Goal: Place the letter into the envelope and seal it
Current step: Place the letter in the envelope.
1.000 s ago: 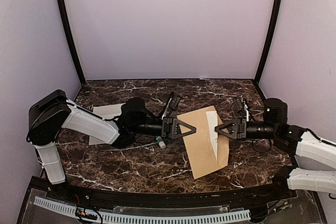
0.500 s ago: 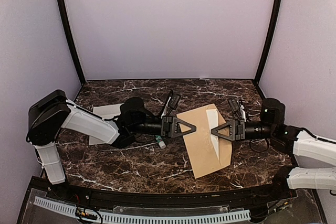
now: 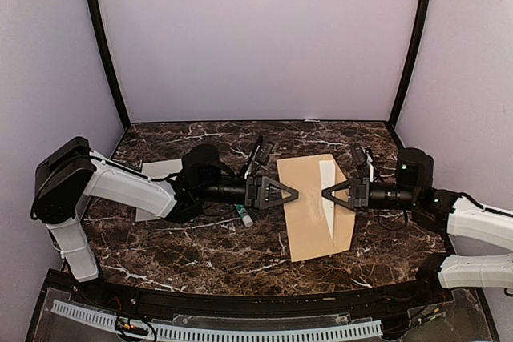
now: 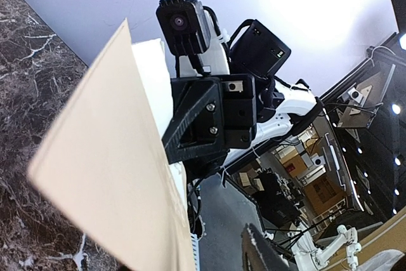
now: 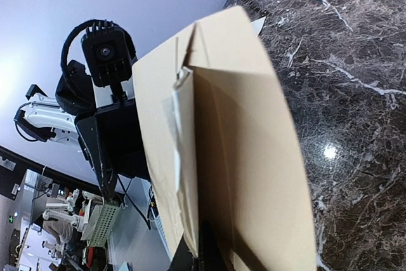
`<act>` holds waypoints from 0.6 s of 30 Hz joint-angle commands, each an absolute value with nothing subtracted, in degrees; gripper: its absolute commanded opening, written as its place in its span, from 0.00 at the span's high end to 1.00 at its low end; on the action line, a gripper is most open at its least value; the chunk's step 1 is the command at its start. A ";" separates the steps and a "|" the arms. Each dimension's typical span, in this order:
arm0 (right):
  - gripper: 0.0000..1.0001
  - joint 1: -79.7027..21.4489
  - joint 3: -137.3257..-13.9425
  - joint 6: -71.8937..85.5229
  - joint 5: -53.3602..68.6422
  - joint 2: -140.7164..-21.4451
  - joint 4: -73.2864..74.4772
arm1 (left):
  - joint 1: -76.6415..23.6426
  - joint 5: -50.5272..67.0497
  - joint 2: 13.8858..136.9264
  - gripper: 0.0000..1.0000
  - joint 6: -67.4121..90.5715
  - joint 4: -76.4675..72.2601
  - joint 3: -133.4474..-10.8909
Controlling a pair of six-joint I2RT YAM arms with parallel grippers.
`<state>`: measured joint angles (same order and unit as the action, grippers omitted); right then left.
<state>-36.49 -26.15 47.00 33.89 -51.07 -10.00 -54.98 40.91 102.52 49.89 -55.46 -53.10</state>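
Note:
The tan envelope (image 3: 309, 222) hangs in the air between both grippers, above the table's middle. A white strip (image 3: 327, 190) runs along its partly folded flap. My right gripper (image 3: 325, 194) is shut on the envelope's right edge; in the right wrist view the envelope (image 5: 254, 157) runs down into the dark fingers (image 5: 209, 252). My left gripper (image 3: 295, 195) is at the envelope's left edge. In the left wrist view my right gripper and its camera show past the envelope (image 4: 95, 157). The white letter (image 3: 160, 170) lies flat under my left arm.
A small green and white tube (image 3: 243, 215) lies on the dark marble table (image 3: 200, 254) just below the left gripper. Purple walls close in the back and both sides.
The envelope has turned from slanted to nearly square with the table and shifted a little towards the back. My right gripper has moved left with it. The left gripper has hardly moved.

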 commanded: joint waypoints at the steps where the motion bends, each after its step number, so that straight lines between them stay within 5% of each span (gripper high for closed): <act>1: 1.00 -36.91 -28.34 47.91 29.76 -49.63 -10.00 | -55.20 41.53 99.90 0.70 49.04 -54.73 -52.26; 5: 1.00 -36.76 -30.28 46.07 29.53 -49.88 -5.70 | -55.12 41.66 99.77 0.99 48.26 -53.59 -52.28; 18: 1.00 -32.07 -33.41 40.22 35.80 -50.60 7.64 | -55.13 45.86 99.67 1.00 45.89 -50.20 -54.06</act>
<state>-33.67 -31.20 43.38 33.65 -50.35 2.92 -54.87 42.70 102.37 47.97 -50.81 -52.97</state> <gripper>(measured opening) 0.004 0.007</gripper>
